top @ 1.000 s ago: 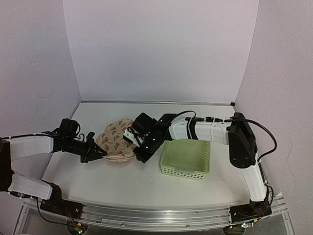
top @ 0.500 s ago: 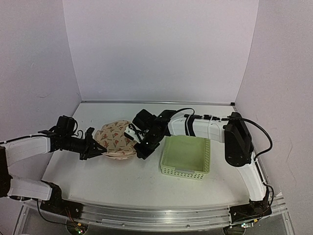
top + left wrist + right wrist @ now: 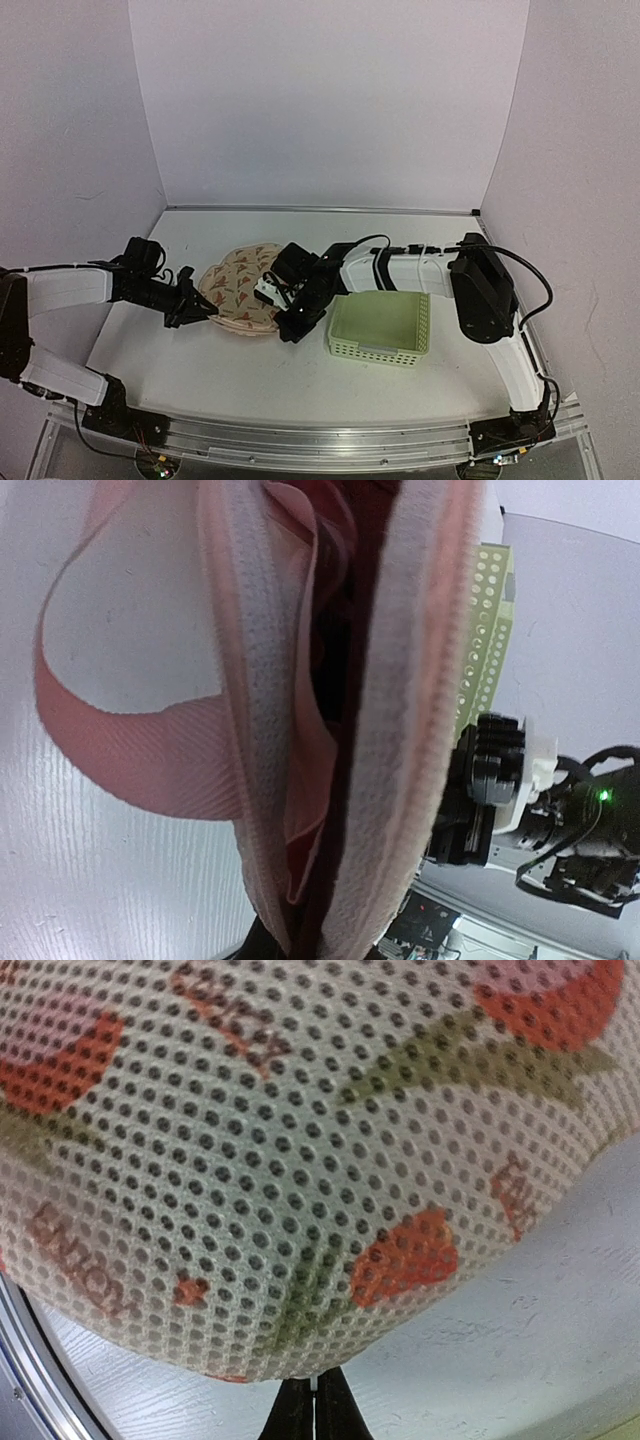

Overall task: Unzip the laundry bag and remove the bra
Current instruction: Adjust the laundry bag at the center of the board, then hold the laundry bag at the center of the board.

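Note:
The laundry bag [image 3: 240, 290], cream mesh with red-and-green motifs, lies on the table between my two grippers. My left gripper [image 3: 203, 308] is shut on its left rim [image 3: 300, 945]. In the left wrist view the zip gapes between two pale tapes [image 3: 405, 710]. Pink and dark red fabric [image 3: 312, 720] shows inside, seemingly the bra, and a pink strap loop [image 3: 130, 755] hangs out to the left. My right gripper [image 3: 287, 328] sits at the bag's near right rim. Its fingers [image 3: 316, 1405] are shut under the domed mesh [image 3: 300, 1160], with a thin pale sliver of the zip pull between the tips.
A pale green slatted basket [image 3: 380, 325] stands right of the bag, close by my right arm, and its perforated wall [image 3: 485, 630] shows in the left wrist view. White walls enclose the table at the back and both sides.
The bag has settled flatter and wider. My right gripper slid along the rim toward the near edge. My left gripper kept its hold and barely shifted.

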Robot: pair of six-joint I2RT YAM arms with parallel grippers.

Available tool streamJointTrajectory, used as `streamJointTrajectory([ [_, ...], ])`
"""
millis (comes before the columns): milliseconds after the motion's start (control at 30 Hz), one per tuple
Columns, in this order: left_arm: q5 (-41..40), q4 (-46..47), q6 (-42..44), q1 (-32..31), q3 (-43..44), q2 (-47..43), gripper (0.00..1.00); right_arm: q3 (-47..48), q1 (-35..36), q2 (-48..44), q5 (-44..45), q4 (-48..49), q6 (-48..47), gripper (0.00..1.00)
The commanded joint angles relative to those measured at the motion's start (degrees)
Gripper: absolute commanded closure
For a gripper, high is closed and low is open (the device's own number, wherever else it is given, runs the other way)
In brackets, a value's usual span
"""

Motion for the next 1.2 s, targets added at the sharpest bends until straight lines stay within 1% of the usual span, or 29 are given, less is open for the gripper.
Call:
streamJointTrajectory([
  [0, -4.0, 1.0, 0.9, 3.0, 4.8, 3.9, 1.0, -1.7, 2.1, -4.7, -0.2, 1.6, 2.5, 1.0],
  [133, -5.8, -0.3, 2.6, 3.6, 8.6, 8.9, 1.0, -1.3, 3.6, -3.7, -0.5, 3.0, 4.6, 1.0],
  [200, -7.4, -1.7, 3.5, 3.7, 11.0, 10.7, 0.96, -0.1, 3.9, -2.8, -0.2, 3.2, 6.6, 1.0],
  [267, -9.1, -3.9, 5.0, 3.7, 13.1, 12.1, 0.89, 1.7, 3.9, -1.4, 0.4, 3.4, 8.8, 1.0],
  [367, -11.4, -7.0, 6.4, 3.8, 15.1, 13.4, 0.75, 6.3, 3.9, 1.3, 0.7, 3.3, 11.8, 1.0],
  [500, -13.1, -9.3, 7.6, 3.8, 15.3, 12.8, 0.59, 12.0, 3.9, 4.6, 0.9, 3.2, 15.6, 1.0],
  [567, -13.8, -10.3, 8.2, 3.9, 14.8, 12.2, 0.5, 14.1, 3.9, 5.7, 0.9, 2.9, 17.0, 1.0],
  [667, -13.7, -11.7, 8.6, 4.0, 13.6, 11.4, 0.41, 16.3, 3.9, 7.2, 0.9, 2.7, 18.6, 1.0],
  [800, -12.4, -12.3, 6.9, 4.1, 11.3, 8.4, 0.28, 18.0, 3.9, 8.5, 0.9, 2.3, 19.7, 1.0],
  [1000, -8.8, -10.7, 0.7, 4.1, 6.0, 2.2, 0.19, 20.7, 3.7, 10.5, -0.2, 2.2, 21.2, 1.0],
  [1167, -5.0, -3.7, -7.4, 3.9, -1.0, -2.7, 0.13, 22.9, 3.8, 11.9, -1.4, 2.3, 21.8, 1.0],
])
